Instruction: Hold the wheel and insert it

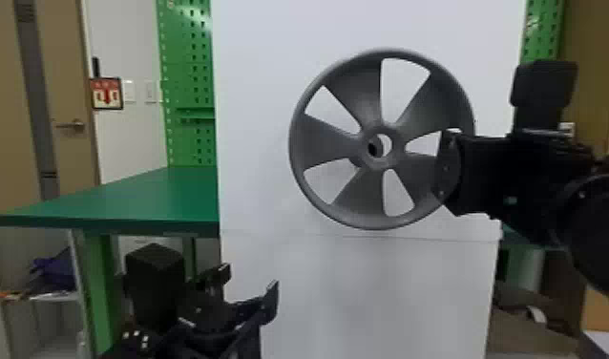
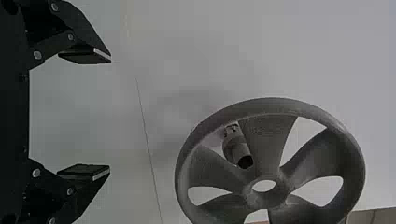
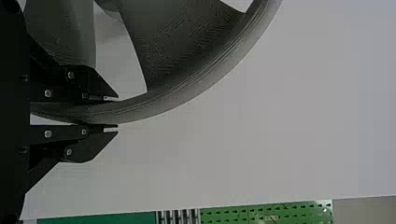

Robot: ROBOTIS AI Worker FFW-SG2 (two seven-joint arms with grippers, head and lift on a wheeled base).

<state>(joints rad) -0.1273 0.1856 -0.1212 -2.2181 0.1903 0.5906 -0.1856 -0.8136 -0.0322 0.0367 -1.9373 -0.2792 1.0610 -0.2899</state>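
In the head view my right gripper (image 1: 446,167) is shut on the right side of the rim of the grey wheel (image 1: 337,200), which stands upright before a white panel (image 1: 260,143). The right wrist view has the rim of the wheel (image 3: 182,88) pinched between the fingers of my right gripper (image 3: 116,113). Lower left of the wheel, my left gripper (image 1: 249,282) stands open and holds nothing. In the left wrist view, that gripper (image 2: 110,114) is apart from the wheel (image 2: 268,130); a grey peg (image 2: 237,148) shows between spokes, beyond the hub.
A green table (image 1: 141,200) extends behind the panel at the left, with a green pegboard (image 1: 189,81) above it. A shelf (image 1: 46,300) with items on it stands under the table at the far left. The right arm comes in from the right edge.
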